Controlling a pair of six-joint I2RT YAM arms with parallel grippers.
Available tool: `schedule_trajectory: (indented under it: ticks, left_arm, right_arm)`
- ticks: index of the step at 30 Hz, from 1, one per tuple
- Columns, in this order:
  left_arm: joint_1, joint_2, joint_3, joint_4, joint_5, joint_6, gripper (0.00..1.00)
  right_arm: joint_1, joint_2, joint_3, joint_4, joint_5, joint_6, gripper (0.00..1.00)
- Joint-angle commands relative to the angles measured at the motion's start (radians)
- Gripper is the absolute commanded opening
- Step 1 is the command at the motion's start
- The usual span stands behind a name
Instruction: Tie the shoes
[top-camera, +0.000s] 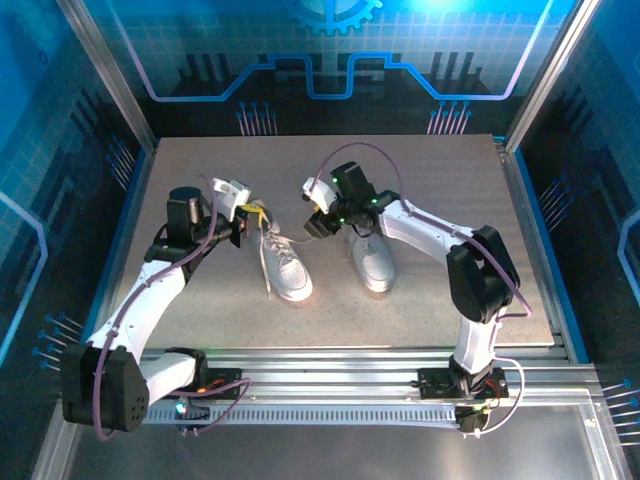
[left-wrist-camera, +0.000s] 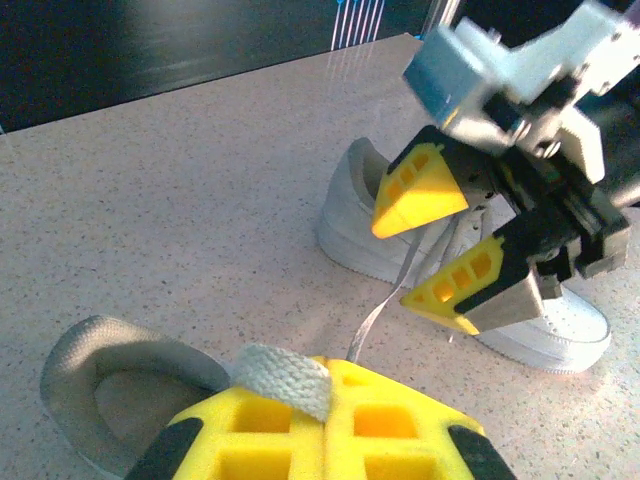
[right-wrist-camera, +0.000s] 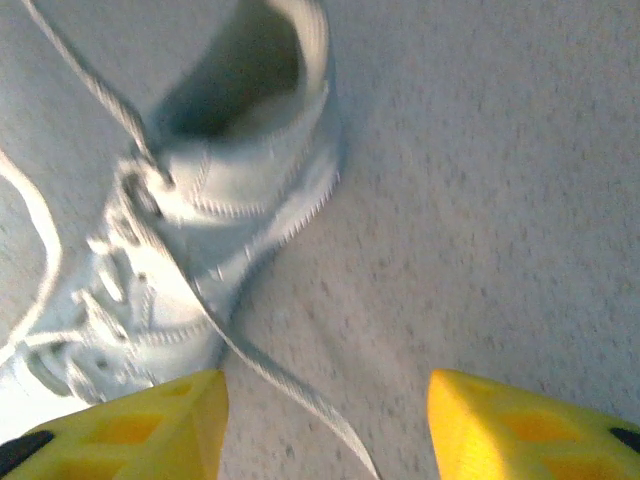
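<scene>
- Top external view: the two white sneakers are lying side by side at the middle of the table (top-camera: 450, 180), toes toward the arm bases. The left sneaker (top-camera: 288, 270) is angled slightly and the right sneaker (top-camera: 372, 262) is sitting just apart from it.
- The left gripper (top-camera: 248, 213) is hovering at the heel end of the left sneaker, and the right gripper (top-camera: 318, 222) is hanging over the gap between the two heels.
- Bare tabletop is lying open behind the sneakers up to the far edge, and on both sides out to the side frames. The metal rail (top-camera: 380, 360) is bordering the near edge, well apart from the toes.
- Left wrist view: the left gripper (left-wrist-camera: 328, 400) is pinching its yellow fingers together on a white lace (left-wrist-camera: 285, 378) partway along its length.
- The grey heel collar of the left sneaker (left-wrist-camera: 75, 355) is sitting just beside those fingers. Open table is stretching away toward the dark far edge.
- The right gripper (left-wrist-camera: 392, 262) is hanging above the right sneaker (left-wrist-camera: 560, 320), its yellow fingers (left-wrist-camera: 425, 190) standing apart and holding nothing. A thin strip of lace is rising toward the gap between them.
- Right wrist view: the right gripper (right-wrist-camera: 325, 400) is showing both fingertips (right-wrist-camera: 180, 420) spread wide over bare table.
- A white sneaker (right-wrist-camera: 230, 170) is lying at upper left; which of the pair it is cannot be told. One loose lace (right-wrist-camera: 290, 385) is trailing from it across the table, down between the fingertips and touching neither.
</scene>
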Motion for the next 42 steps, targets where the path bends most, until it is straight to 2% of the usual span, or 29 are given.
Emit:
schedule_trajectory:
  ticks: [1, 5, 12, 15, 17, 19, 21, 23, 26, 31, 37, 40, 42]
  left_arm:
    - [0.007, 0.011, 0.034, -0.025, 0.066, 0.033, 0.0]
    - [0.007, 0.014, 0.039, -0.036, 0.084, 0.041, 0.0]
    - [0.009, 0.007, 0.039, -0.052, 0.105, 0.051, 0.0]
    - [0.01, 0.004, 0.035, -0.055, 0.108, 0.051, 0.0]
    - [0.01, 0.0, 0.033, -0.059, 0.111, 0.053, 0.0]
    - [0.01, -0.003, 0.035, -0.069, 0.112, 0.058, 0.0]
    - [0.01, -0.008, 0.036, -0.076, 0.112, 0.061, 0.0]
    - [0.011, -0.013, 0.034, -0.076, 0.111, 0.06, 0.0]
    - [0.011, -0.019, 0.035, -0.075, 0.11, 0.058, 0.0]
    - [0.016, -0.031, 0.039, -0.087, 0.114, 0.061, 0.0]
    - [0.018, -0.046, 0.02, -0.083, 0.133, 0.049, 0.0]
    - [0.018, -0.063, 0.003, -0.084, 0.151, 0.041, 0.0]
    - [0.018, -0.081, -0.017, -0.069, 0.17, 0.028, 0.0]
  right_arm:
    - [0.008, 0.018, 0.028, -0.194, 0.203, -0.114, 0.57]
    - [0.007, 0.096, 0.117, -0.279, 0.359, -0.206, 0.58]
    - [0.023, 0.218, 0.166, -0.248, 0.47, -0.409, 0.6]
    - [0.027, 0.27, 0.19, -0.223, 0.497, -0.444, 0.58]
    - [0.029, 0.283, 0.199, -0.202, 0.509, -0.45, 0.5]
    - [0.032, 0.263, 0.19, -0.169, 0.51, -0.439, 0.36]
    - [0.034, 0.215, 0.159, -0.121, 0.49, -0.422, 0.2]
    - [0.033, 0.162, 0.119, -0.065, 0.468, -0.411, 0.08]
    - [0.031, 0.099, 0.083, -0.024, 0.449, -0.396, 0.0]
    - [0.023, 0.026, 0.083, -0.019, 0.412, -0.373, 0.0]
    - [-0.008, 0.052, 0.212, -0.076, 0.26, -0.293, 0.0]
    - [-0.006, 0.105, 0.327, -0.108, 0.138, -0.241, 0.0]
    - [-0.001, 0.154, 0.424, -0.124, 0.015, -0.186, 0.0]
